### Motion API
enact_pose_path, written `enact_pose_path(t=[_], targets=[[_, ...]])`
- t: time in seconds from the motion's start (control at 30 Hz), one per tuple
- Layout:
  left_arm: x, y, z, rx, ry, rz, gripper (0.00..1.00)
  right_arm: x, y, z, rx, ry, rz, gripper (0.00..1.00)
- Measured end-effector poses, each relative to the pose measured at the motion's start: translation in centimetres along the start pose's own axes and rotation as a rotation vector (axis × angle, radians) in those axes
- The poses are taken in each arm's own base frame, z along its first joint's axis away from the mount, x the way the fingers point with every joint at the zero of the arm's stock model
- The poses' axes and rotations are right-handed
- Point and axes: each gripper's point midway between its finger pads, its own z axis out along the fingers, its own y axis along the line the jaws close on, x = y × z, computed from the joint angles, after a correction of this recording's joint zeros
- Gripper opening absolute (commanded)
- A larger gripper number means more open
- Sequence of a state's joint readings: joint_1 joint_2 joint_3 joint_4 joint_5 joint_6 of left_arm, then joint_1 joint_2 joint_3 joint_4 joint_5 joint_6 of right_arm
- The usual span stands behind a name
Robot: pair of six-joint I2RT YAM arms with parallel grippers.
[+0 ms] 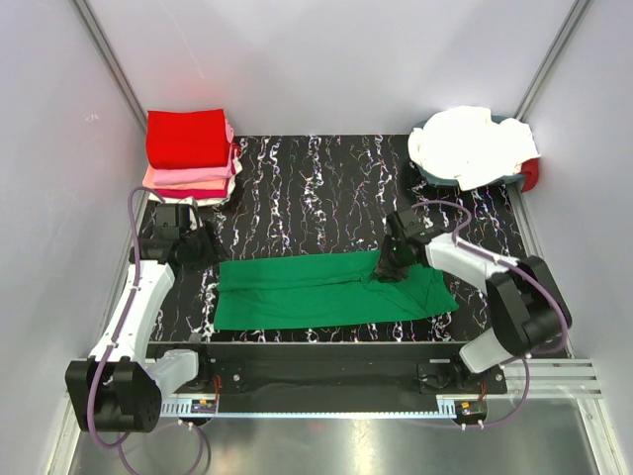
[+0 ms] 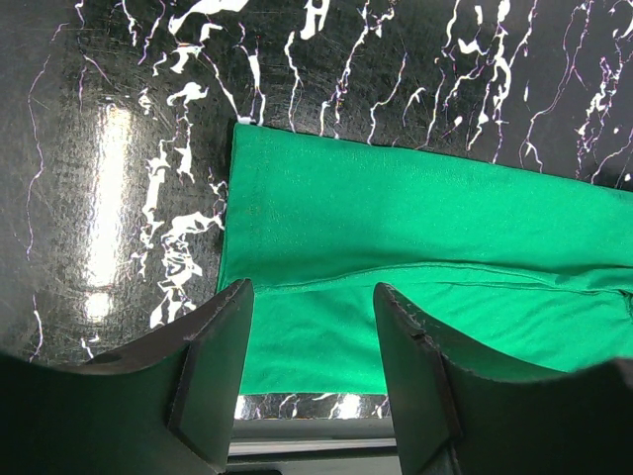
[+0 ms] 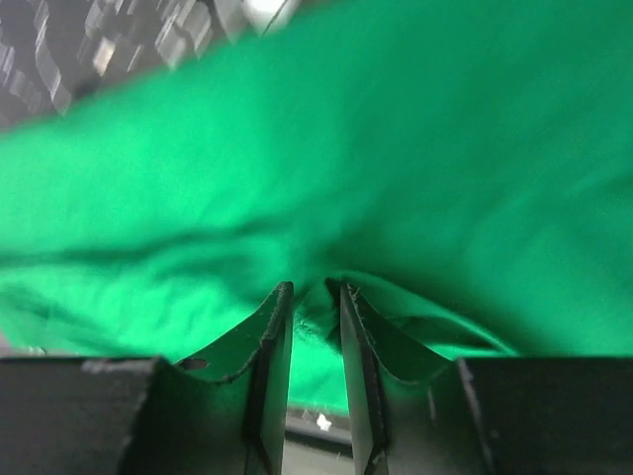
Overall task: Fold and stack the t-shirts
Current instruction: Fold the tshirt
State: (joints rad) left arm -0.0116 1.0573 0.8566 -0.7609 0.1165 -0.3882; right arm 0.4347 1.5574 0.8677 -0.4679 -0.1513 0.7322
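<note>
Two arms reach in: left end effector (image 2: 312, 295) open over green t-shirt (image 1: 316, 292), right end effector (image 3: 310, 290) apparently pinching it.

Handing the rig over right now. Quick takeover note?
Left gripper: open, above the left end of the bright green cloth t-shirt.
Right gripper: jaws narrow, pinching a ridge of that shirt near its right end.
The shirt lies as a long strip on the black white-veined mat.
Done: stack of folded red and pink shirts, far left corner.
Left: probably fold the strip crosswise and stack it, then the heap of white and cream shirts, far right.
</note>
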Motion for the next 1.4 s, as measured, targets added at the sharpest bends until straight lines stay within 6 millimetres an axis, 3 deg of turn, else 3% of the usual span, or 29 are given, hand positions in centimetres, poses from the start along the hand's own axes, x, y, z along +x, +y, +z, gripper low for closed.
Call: enact_pose_path(t=[0.13, 0.27, 0.33, 0.47, 0.6, 0.67, 0.9, 1.07, 1.17, 1.27, 1.4], targets=[[0.0, 0.0, -0.1, 0.001, -0.003, 0.000, 0.57, 3.8, 2.7, -2.0, -0.068, 0.016, -0.049, 0.32], [0.0, 0.0, -0.1, 0.001, -0.004, 0.000, 0.57, 9.0, 5.5, -4.1, -0.145, 0.071, -0.111, 0.32], [-0.1, 0.0, -0.1, 0.000, -0.005, -0.002, 0.57, 10.4, 6.2, -4.9, -0.164, 0.086, -0.122, 0.34], [-0.1, 0.1, -0.1, -0.002, -0.005, -0.004, 0.57, 9.0, 5.2, -5.6, -0.096, 0.019, -0.114, 0.33], [-0.1, 0.1, -0.1, -0.002, -0.005, -0.004, 0.56, 5.2, 5.4, -6.7, -0.060, -0.065, -0.094, 0.33], [-0.1, 0.1, -0.1, -0.003, -0.006, -0.004, 0.57, 3.1, 4.9, -6.8, -0.040, -0.097, -0.068, 0.39], [0.0, -0.2, 0.7, -0.001, 0.015, 0.007, 0.57, -0.8, -1.7, -6.6, 0.139, -0.130, 0.054, 0.57], [2.5, -3.1, 4.3, 0.000, 0.179, 0.109, 0.56, -0.6, -4.8, -5.3, 0.252, -0.065, 0.071, 0.65], [3.8, -5.8, 7.1, -0.002, 0.279, 0.177, 0.55, 0.3, -5.6, -3.0, 0.307, 0.050, 0.055, 0.65], [5.1, -8.3, 10.0, -0.010, 0.356, 0.233, 0.55, 0.9, -4.6, -0.5, 0.292, 0.175, 0.045, 0.65], [6.9, -9.2, 13.0, -0.049, 0.433, 0.278, 0.54, 0.2, -2.6, 1.1, 0.272, 0.285, 0.035, 0.66]])
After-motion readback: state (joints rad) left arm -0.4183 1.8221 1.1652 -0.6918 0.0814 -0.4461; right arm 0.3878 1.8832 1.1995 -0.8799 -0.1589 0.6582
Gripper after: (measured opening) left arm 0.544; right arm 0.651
